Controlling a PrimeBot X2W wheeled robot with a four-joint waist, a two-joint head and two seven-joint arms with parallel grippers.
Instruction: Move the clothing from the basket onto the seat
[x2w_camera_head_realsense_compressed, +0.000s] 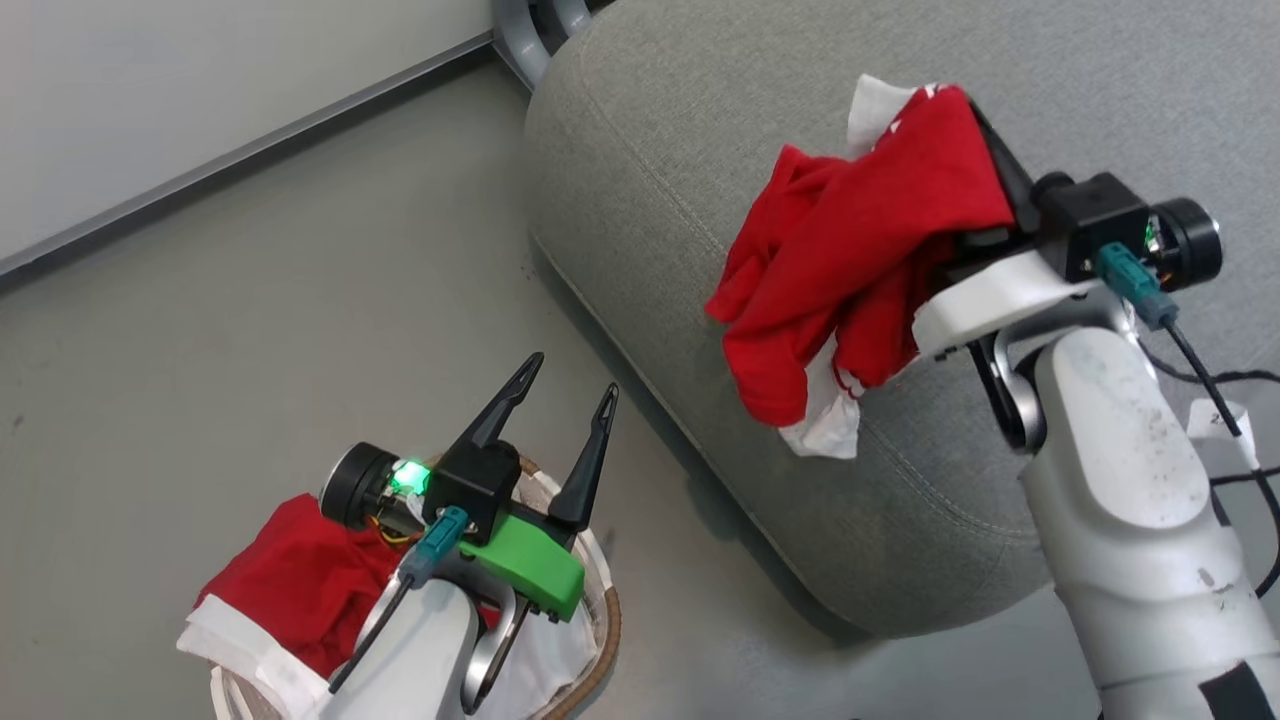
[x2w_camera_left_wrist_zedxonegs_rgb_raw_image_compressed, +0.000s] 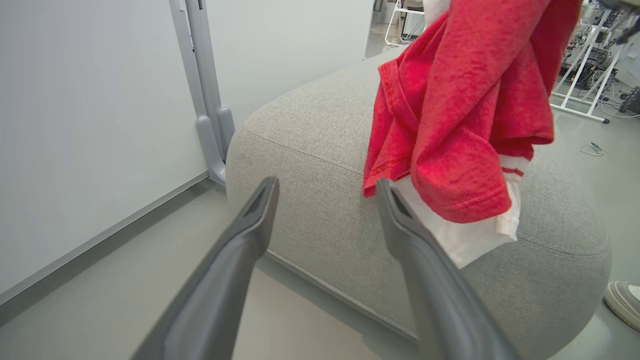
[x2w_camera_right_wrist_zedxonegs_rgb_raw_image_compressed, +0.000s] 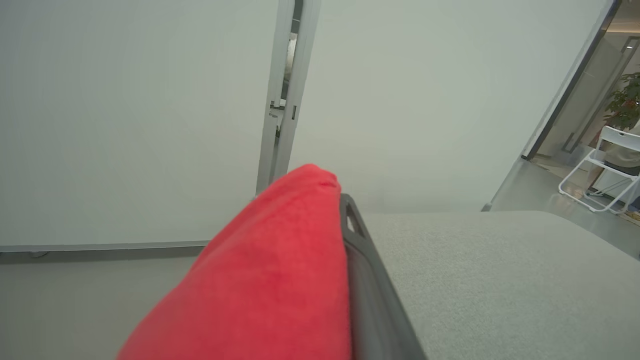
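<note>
Looks under halfway. Pinches a red garment (x2w_camera_head_realsense_compressed: 860, 250) in the right pincer (x2w_camera_head_realsense_compressed: 990, 140), upper right of the head view, hanging over the seat (x2w_camera_head_realsense_compressed: 650, 150) edge — not yet let go. Leaves a second garment (x2w_camera_head_realsense_compressed: 300, 580) in the basket (x2w_camera_head_realsense_compressed: 605, 620), lower left, beneath the spread, empty left pincer (x2w_camera_head_realsense_compressed: 572, 378) — yet to fetch.

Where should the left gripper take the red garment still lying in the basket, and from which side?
Probably the raised red fold of the garment, from straight above: the basket walls its sides, and the crumpled heap gives the open left gripper a ridge to pinch. Its white edge lies flatter.
</note>
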